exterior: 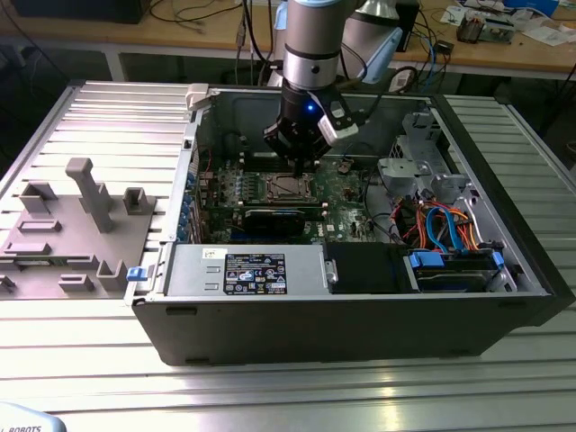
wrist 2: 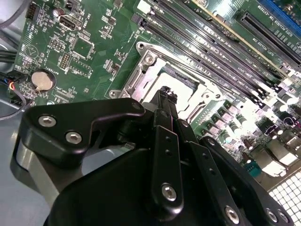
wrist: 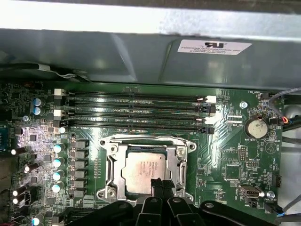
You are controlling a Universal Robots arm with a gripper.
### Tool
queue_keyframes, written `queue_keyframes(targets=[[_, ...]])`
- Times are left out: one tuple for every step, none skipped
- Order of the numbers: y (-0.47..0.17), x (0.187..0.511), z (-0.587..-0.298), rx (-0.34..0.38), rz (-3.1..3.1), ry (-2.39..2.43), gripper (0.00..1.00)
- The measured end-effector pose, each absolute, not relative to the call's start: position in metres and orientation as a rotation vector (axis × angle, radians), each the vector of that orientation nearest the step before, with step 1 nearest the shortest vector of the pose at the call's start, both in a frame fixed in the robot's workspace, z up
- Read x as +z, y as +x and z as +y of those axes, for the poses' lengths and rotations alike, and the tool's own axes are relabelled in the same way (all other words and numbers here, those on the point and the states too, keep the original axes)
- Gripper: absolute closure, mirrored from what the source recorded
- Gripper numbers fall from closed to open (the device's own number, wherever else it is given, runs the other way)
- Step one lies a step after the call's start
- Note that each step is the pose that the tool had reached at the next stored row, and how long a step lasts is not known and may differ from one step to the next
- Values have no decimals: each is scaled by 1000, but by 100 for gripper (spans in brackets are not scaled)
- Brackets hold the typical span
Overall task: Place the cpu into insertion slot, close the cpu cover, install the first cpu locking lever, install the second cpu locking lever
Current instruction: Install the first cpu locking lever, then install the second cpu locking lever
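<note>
One gripper (exterior: pixel 300 166) is hanging inside the open computer case (exterior: pixel 504 310), its fingers (wrist 2: pixel 165 101) pressed together with nothing between them, tips just above the chip (wrist: pixel 145 170). The chip is sitting in its socket (wrist: pixel 109 194) on the green board (wrist: pixel 235 162), with the metal frame (wrist: pixel 178 162) lying down around it.

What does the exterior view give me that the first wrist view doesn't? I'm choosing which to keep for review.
Exterior only: the whole open case, the arm above it, the grey fixture block at the view's left, the drive cables.
First wrist only: the cpu seated in the slot, the cover down around it, the round battery.
Both: the green board and the hand just above the socket.
</note>
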State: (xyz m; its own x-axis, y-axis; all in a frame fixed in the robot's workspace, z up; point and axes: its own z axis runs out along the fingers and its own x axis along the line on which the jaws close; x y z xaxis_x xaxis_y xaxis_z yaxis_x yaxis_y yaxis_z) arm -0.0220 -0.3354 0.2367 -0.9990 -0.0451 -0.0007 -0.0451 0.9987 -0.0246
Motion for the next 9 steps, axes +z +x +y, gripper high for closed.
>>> queue_keyframes(targets=[[-22,237,-335,-39,3139,-71,89],[-22,237,-335,-39,3139,-71,89],[-22,237,-335,-39,3139,-71,89],[-22,237,-335,-39,3139,-71,89],[-22,237,-335,-39,3139,-71,89],[-22,237,-335,-39,3139,-71,89],[-22,237,-335,-39,3139,-71,89],[-22,237,-335,-39,3139,-71,89],[-22,237,-335,-39,3139,-71,89]])
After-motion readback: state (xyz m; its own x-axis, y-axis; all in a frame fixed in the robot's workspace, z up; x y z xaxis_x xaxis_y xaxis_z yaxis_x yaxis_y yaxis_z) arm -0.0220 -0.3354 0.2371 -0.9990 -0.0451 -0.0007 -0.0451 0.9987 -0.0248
